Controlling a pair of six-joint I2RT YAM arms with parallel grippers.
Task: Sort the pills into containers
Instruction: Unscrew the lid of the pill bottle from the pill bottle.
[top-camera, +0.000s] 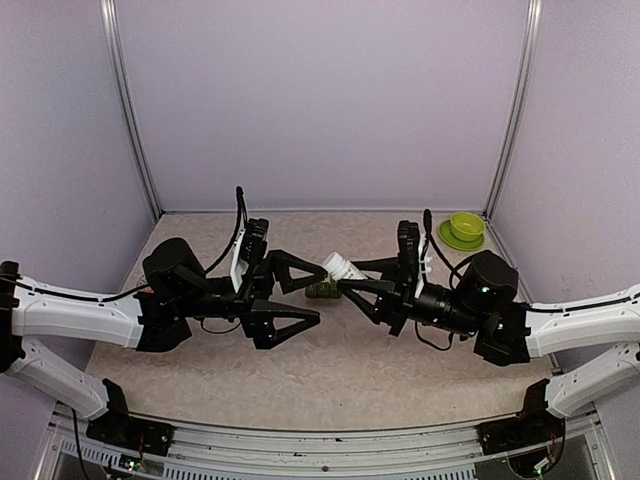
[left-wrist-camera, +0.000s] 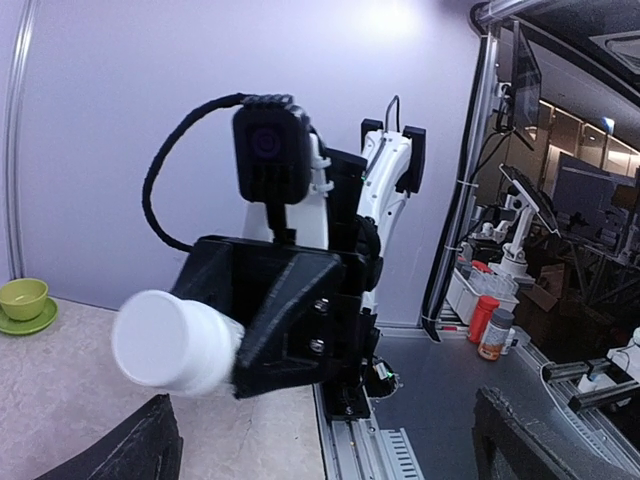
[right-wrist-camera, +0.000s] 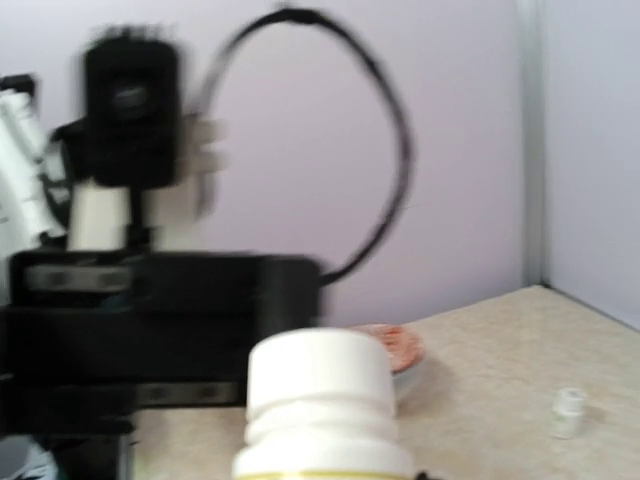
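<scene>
The containers (top-camera: 324, 291), a dark green strip, lie on the surface (top-camera: 330, 370) at the middle of the top view; they are too small there to tell whether the lids are up or down. No loose pills show in any view, so they are most likely inside the white bottle (top-camera: 342, 266) that hangs just above and to the right of the strip. The right gripper (top-camera: 352, 278) has its fingers clamped on that bottle's body, with the capped end turned toward the opposite arm; in the right wrist view the cap (right-wrist-camera: 320, 370) fills the bottom centre, blurred. The left gripper (top-camera: 319, 294) faces it from the left with its fingers (top-camera: 298, 268) spread wide and holding nothing. In the left wrist view the bottle's end sits left of centre, between and beyond the two finger tips at the bottom corners. The step in hand looks like taking the cap off. To do it well, the left fingers should line up squarely with the cap, close on its sides rather than on the neck, and turn while the right fingers grip firmly without tipping the mouth downward. Opening it above the strip would keep any spilled pill close by. A lime-green bowl (top-camera: 465, 224) on its saucer (top-camera: 450, 240) stands well apart at the upper right, and a small white piece (right-wrist-camera: 568, 410) lies on the surface at the lower right of the right wrist view.
</scene>
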